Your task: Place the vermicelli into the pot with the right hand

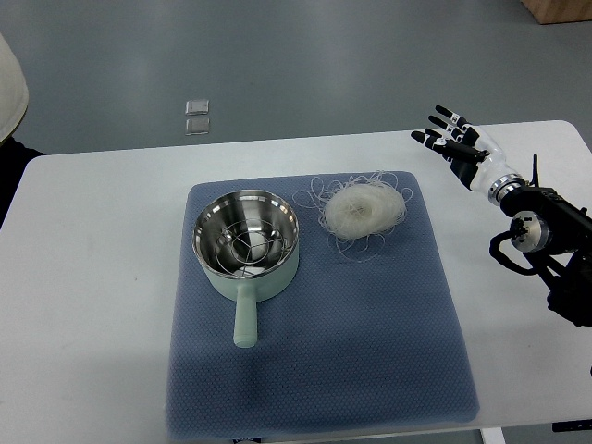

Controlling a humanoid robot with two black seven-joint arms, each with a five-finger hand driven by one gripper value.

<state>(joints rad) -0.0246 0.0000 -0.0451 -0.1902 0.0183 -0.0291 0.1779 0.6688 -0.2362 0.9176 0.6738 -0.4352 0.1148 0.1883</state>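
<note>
Lying nearest the camera, a blue mat [314,370] covers the middle of a white table [83,305]. On the mat's left half stands the pot [246,239], pale green outside and steel inside, with a wire rack visible at its bottom; its handle points toward the near edge. Just beside the pot, on its right and slightly farther back, rests the vermicelli [363,208], a round, pale nest with loose strands curling outward over the mat; it touches neither the pot nor the hand.

The right hand [455,143] enters from the right edge and hovers over the bare table beyond the mat's far right corner, fingers spread and empty. From this hand the vermicelli lies to the left and a little nearer the camera, close by but clearly apart. The nest is roughly circular, so no long axis constrains the approach. The left hand is not in view, making the right the only hand available.

Judged from this layout, the grasp has not begun; the coming move calls for reaching left onto the nest, then carrying it farther left to the pot.
</note>
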